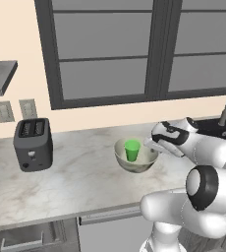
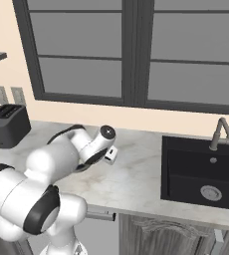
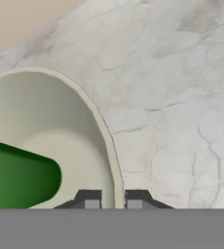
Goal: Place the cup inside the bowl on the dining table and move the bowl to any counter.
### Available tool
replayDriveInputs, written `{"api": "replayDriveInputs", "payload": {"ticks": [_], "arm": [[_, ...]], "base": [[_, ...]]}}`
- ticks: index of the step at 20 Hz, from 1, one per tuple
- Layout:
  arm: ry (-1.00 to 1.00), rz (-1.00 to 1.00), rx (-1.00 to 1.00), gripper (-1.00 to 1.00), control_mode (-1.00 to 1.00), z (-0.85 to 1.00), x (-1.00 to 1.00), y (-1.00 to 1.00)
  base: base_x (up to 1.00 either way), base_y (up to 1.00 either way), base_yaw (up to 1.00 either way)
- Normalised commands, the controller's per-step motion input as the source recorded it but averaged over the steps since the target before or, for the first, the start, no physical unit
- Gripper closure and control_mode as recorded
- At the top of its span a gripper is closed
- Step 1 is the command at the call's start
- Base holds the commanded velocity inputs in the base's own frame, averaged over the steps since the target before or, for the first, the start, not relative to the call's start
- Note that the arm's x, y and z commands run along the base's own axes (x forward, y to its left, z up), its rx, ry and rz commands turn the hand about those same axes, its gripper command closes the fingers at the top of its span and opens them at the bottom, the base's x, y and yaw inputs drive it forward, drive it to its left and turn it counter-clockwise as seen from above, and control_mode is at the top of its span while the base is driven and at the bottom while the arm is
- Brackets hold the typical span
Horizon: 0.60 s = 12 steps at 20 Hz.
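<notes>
Cup sits in bowl, bowl on bench; our hand at its 3 o'clock clamps the rim. Release left.

Peach wall, dark-framed window (2 panes)

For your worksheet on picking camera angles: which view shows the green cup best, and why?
The left base view: the cup stands whole and upright inside the bowl on the counter. The hand view shows just part of its green side, cut by the frame edge. In the right base view the arm covers that spot.
</notes>
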Motion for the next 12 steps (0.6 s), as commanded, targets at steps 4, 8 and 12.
{"api": "replayDriveInputs", "payload": {"ticks": [4, 8, 12], "arm": [[0.01, -0.03, 0.00, 1.00, -1.00, -0.04, 0.18, 0.03], [0.03, -0.04, 0.00, 1.00, -1.00, -0.15, 0.16, 0.03], [0.02, -0.03, 0.00, 1.00, -1.00, -0.18, 0.18, 0.01]], "base": [[0.00, 0.00, 0.00], [0.00, 0.00, 0.00], [0.00, 0.00, 0.00]]}}
